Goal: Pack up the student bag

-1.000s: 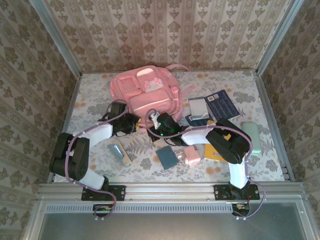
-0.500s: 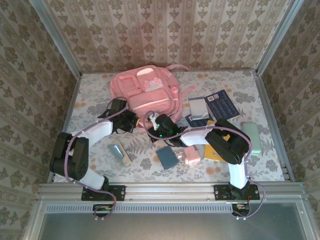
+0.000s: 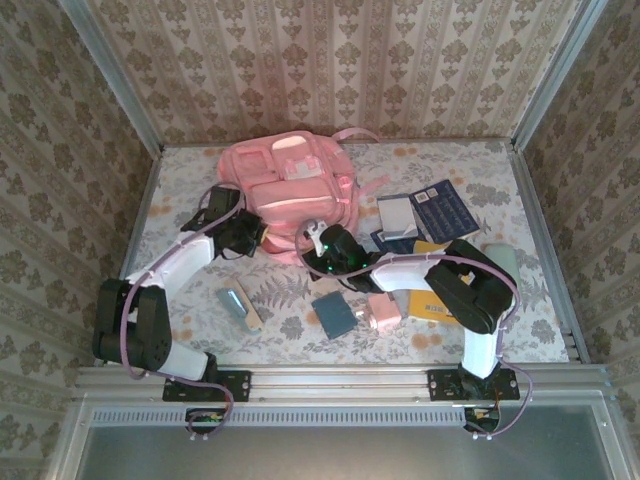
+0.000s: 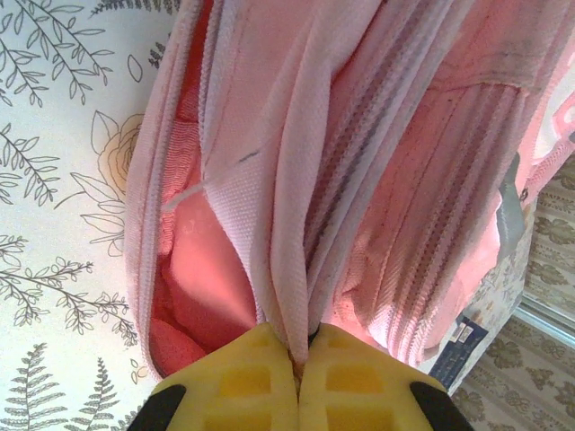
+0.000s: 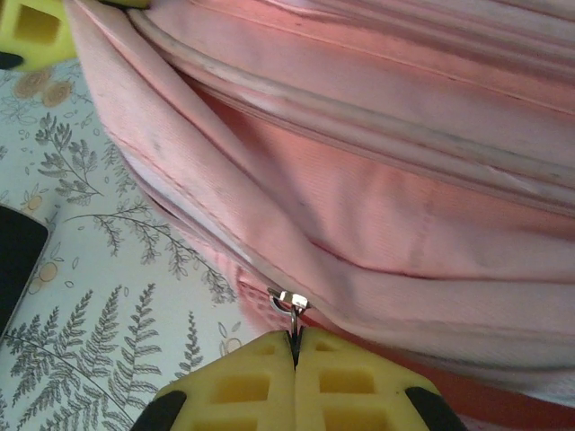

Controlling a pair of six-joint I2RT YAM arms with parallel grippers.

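Unzipping the student bag [image 3: 290, 185] at the tabletop's [image 3: 470, 170] 12 o'clock was the step: left gripper [image 4: 298, 350] jaws pinched its fabric edge, right gripper [image 5: 295, 348] jaws pinched the zipper pull [image 5: 288, 302]. Next, probably drag it wider.

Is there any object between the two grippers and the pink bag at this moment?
Nothing visible stands between them. The left gripper is shut on a fold of fabric of the bag, beside its opening. The right gripper is shut on the zipper pull of the bag.
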